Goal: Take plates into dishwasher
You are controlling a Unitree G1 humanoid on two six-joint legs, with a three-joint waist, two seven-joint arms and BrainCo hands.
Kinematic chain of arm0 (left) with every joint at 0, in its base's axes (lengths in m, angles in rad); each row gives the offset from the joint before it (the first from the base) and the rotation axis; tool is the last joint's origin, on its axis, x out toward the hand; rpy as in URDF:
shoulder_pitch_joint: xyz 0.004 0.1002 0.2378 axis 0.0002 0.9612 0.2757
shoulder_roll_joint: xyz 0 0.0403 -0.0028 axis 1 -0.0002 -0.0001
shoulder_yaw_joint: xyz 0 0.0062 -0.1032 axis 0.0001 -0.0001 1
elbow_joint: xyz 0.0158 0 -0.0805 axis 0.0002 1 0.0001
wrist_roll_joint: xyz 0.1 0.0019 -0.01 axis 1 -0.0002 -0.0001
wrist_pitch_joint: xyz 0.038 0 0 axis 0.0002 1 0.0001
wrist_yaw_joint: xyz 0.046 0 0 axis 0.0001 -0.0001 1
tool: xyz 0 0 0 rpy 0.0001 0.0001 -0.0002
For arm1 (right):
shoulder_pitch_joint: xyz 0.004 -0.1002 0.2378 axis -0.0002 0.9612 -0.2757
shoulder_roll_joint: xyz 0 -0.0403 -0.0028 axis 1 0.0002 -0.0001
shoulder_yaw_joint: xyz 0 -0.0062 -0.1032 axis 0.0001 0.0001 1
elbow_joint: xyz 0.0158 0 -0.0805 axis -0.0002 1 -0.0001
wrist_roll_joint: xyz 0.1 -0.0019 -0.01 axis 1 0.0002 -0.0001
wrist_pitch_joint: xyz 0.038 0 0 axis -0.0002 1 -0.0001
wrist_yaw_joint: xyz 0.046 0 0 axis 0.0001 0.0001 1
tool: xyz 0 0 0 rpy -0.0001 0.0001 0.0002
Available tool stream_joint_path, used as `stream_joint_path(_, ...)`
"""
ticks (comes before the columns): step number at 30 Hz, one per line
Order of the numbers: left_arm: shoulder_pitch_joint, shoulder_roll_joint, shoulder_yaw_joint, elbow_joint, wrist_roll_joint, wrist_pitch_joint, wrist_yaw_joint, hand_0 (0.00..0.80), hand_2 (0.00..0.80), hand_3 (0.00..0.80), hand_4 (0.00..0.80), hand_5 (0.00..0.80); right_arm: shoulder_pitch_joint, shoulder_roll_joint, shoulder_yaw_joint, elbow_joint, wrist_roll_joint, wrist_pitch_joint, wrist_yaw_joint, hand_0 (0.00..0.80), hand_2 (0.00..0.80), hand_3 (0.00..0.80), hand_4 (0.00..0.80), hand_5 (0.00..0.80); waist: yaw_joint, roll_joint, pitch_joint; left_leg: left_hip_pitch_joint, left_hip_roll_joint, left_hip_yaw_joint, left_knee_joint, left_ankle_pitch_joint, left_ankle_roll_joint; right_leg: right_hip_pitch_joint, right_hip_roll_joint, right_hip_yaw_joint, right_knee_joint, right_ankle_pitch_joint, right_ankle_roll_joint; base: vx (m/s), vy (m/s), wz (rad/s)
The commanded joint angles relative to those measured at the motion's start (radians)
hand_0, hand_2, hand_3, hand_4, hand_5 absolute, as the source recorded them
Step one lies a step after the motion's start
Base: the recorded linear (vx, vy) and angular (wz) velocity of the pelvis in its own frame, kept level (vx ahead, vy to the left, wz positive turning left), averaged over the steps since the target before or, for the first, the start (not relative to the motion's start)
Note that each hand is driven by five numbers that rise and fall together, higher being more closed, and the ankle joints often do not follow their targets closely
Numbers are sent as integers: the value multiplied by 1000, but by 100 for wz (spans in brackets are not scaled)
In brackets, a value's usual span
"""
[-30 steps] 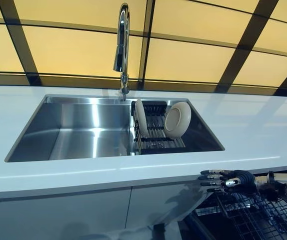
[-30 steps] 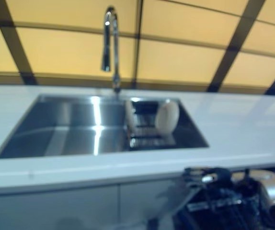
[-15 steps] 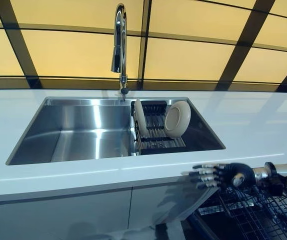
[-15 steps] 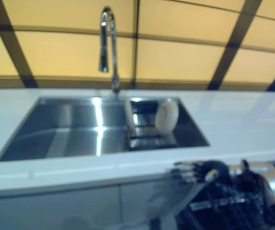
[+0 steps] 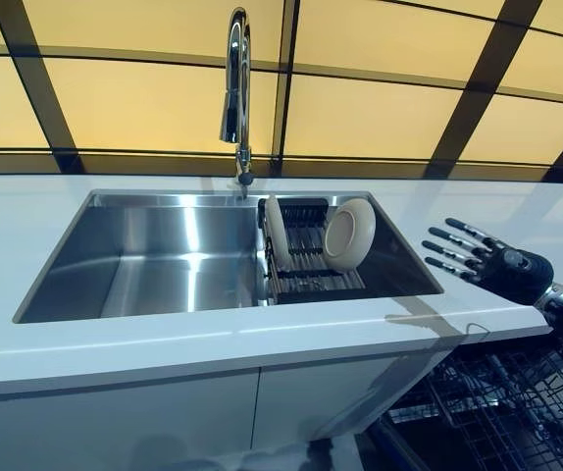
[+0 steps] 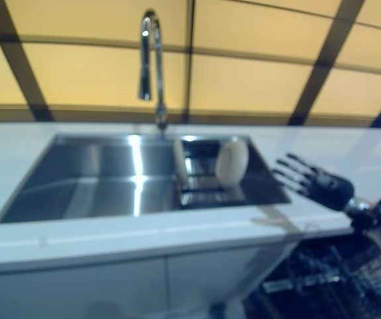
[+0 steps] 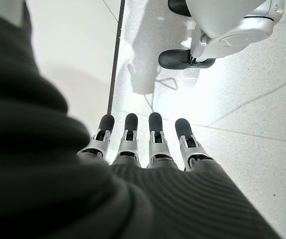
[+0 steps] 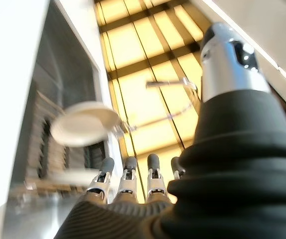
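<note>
Two cream plates stand on edge in a black dish rack [image 5: 306, 257] in the right half of the steel sink [image 5: 164, 250]: a thin one [image 5: 276, 231] at the rack's left and a rounder one [image 5: 349, 234] at its right, which also shows in the right wrist view [image 8: 84, 123]. My right hand [image 5: 492, 263] is open, fingers straight, above the counter just right of the sink and pointing toward the rack. It holds nothing. My left hand [image 7: 143, 144] is open and empty, hanging over the floor. The dishwasher's wire rack [image 5: 502, 407] is pulled out at the lower right.
A tall chrome faucet [image 5: 236, 88] rises behind the sink's middle. The white counter [image 5: 164, 343] runs around the sink, with white cabinet fronts [image 5: 115, 422] below. Yellow panes with dark bars fill the back.
My right hand has risen from below the counter edge, by the dishwasher rack, to above the counter right of the sink. The plates have not moved.
</note>
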Motion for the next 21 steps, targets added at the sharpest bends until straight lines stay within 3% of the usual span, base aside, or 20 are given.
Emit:
stream_joint_path(1,-27,-16,-13,59,12,-24,9,0,0,0,0,0,-162,-23,-40,83,-24,-175,-165,0,0,0,0,0,29,25,-25,47,0,-4,5,-95,2,2,-13,0,77,-65,80,14,56,-2)
stream_joint_path(4,-40,-23,-26,48,35,-7,22,0,0,0,0,0,-202,27,-12,87,-129,-230,-347,0,0,0,0,0,35,33,-18,46,-6,-17,5,-93,6,1,-12,-7,100,-76,78,11,61,-4)
stream_joint_path(7,-53,-18,-45,10,49,26,27,0,0,0,0,0,-218,84,64,34,-391,-292,-526,0,0,0,0,0,32,45,12,41,-8,-25,5,-77,22,-84,-17,0,302,-60,94,-63,19,-11)
stream_joint_path(9,-78,-9,-57,-7,44,42,43,0,0,0,0,0,-233,99,111,9,-535,-261,-578,0,0,0,0,0,34,51,36,37,-5,-41,5,-64,28,-107,-38,16,303,-24,99,-105,-68,-3)
stream_joint_path(12,-128,6,-64,-19,16,67,55,0,0,0,0,0,-305,87,203,50,-685,-226,-654,0,0,0,0,0,45,57,60,37,4,-71,5,-65,27,-106,-66,31,197,16,97,-76,-158,15)
stream_joint_path(16,-150,-1,-65,-24,-10,83,79,0,0,0,0,0,-457,76,308,158,-668,-170,-693,0,0,0,0,0,73,40,49,24,15,-87,5,-76,9,-49,-62,8,60,6,102,-1,-197,14)
stream_joint_path(21,-133,-36,-70,-13,26,89,60,0,0,0,0,0,-548,76,363,211,-651,-89,-712,0,0,0,0,0,93,31,21,17,22,-84,5,-80,-11,15,-61,-20,-3,-11,88,49,-81,33)
